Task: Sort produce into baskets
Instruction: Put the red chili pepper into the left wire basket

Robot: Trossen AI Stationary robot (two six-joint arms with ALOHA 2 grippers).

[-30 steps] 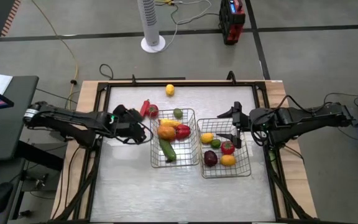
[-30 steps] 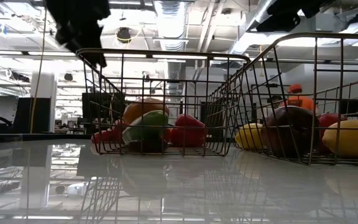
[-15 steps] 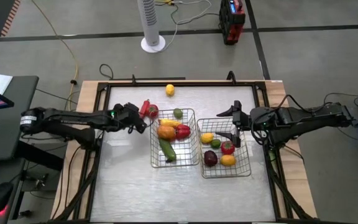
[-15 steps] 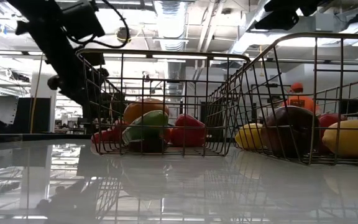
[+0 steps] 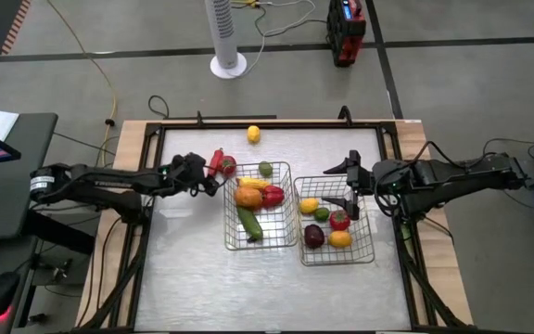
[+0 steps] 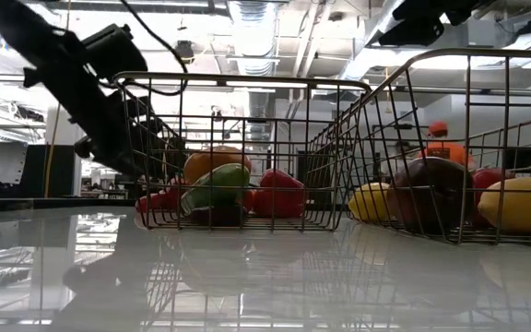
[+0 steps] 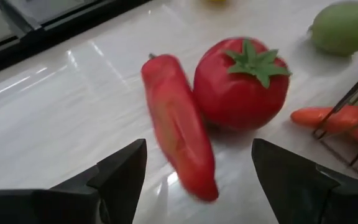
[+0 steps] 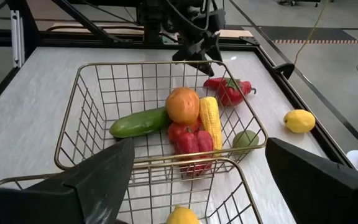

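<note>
A long red pepper (image 7: 178, 132) and a red tomato (image 7: 241, 81) lie side by side on the table left of the left wire basket (image 5: 260, 243). My left gripper (image 7: 197, 186) is open and low, just short of them, its fingers standing on either side of the pepper's near end without touching it; in the high view it (image 5: 206, 173) is left of the pair. My right gripper (image 5: 346, 186) hangs open and empty over the far part of the right basket (image 5: 337, 260). A lime (image 5: 265, 169) lies at the left basket's far rim, and a lemon (image 5: 253, 134) lies near the table's far edge.
The left basket holds an orange (image 8: 182, 104), a corn cob (image 8: 211, 121), a red pepper (image 8: 188, 142) and a cucumber (image 8: 138, 122). The right basket holds a plum (image 5: 314, 236), lemons, a lime and a red fruit. A raised frame (image 5: 156, 130) rims the table.
My left gripper has gone toward the table's far edge and down, to the red pepper and tomato beside the left basket. It has stayed open. The produce and baskets have not moved.
</note>
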